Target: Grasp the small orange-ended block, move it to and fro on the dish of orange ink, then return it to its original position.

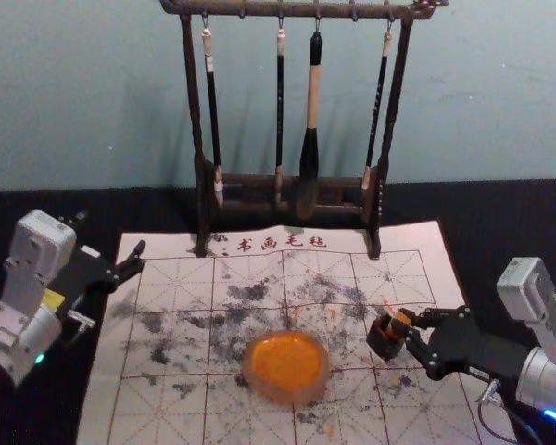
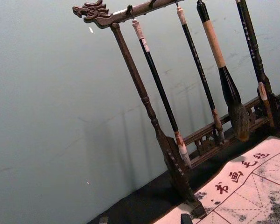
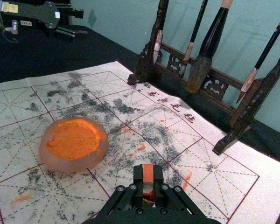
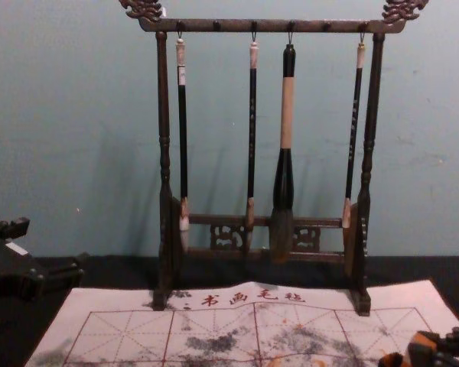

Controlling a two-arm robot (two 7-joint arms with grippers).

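My right gripper (image 3: 148, 179), right of the round dish of orange ink (image 1: 286, 367), is clamped across the small orange-ended block (image 3: 148, 173) at a dark open box (image 1: 383, 339), presumably to leave its inking end free. My left gripper (image 1: 111, 234) rests, fingers apart, left of the dish.

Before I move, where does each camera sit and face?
Right wrist: past right gripper, toward round orange-ink dish; left gripper beyond.
Left wrist: past left gripper, at carved dark-wood brush rack.
Head: forward and down at dish, rack; both grippers show.
Chest: lower, forward at rack; both grippers at edges.
Head and right wrist views share the dish.
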